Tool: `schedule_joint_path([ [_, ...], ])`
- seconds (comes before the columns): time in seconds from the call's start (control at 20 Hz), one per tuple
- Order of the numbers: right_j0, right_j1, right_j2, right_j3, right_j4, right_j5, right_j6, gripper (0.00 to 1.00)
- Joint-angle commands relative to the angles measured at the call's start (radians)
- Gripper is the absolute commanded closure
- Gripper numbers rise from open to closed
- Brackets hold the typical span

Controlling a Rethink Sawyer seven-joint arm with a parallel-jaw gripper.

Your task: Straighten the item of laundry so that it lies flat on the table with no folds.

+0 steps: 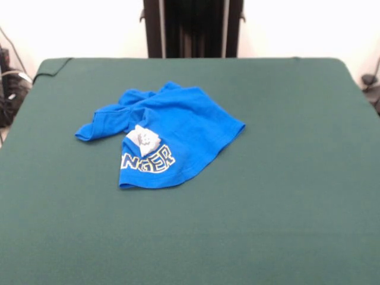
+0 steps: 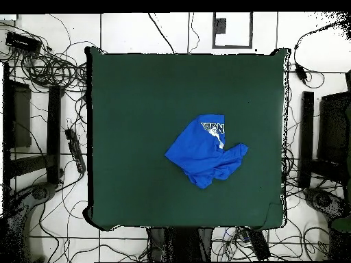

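The small bright blue T-shirt lies crumpled and folded over itself near the middle of the dark green table. Its white-and-grey graphic and part of the white outlined letters show on the near-left part, bent by a fold. A bunched sleeve sticks out to the left. In the overhead view the T-shirt lies right of the table's centre, with the letters at its top edge. No gripper shows in either view; only the robot's dark pedestal stands at the table's far side.
Cables and dark equipment lie on the white floor around the table in the overhead view. More cables show at the left edge of the front view.
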Motion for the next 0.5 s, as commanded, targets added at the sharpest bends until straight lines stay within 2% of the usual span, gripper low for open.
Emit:
schedule_joint_path([
  [0.05,-0.031,0.103,0.14,0.204,0.031,0.164,-0.328,0.0],
  [0.2,-0.051,0.1,0.156,0.251,0.057,0.122,-0.346,0.0],
  [0.35,-0.076,0.095,0.165,0.362,0.109,-0.006,-0.359,0.0],
  [0.5,-0.101,0.096,0.176,0.448,0.123,-0.112,-0.366,0.0],
])
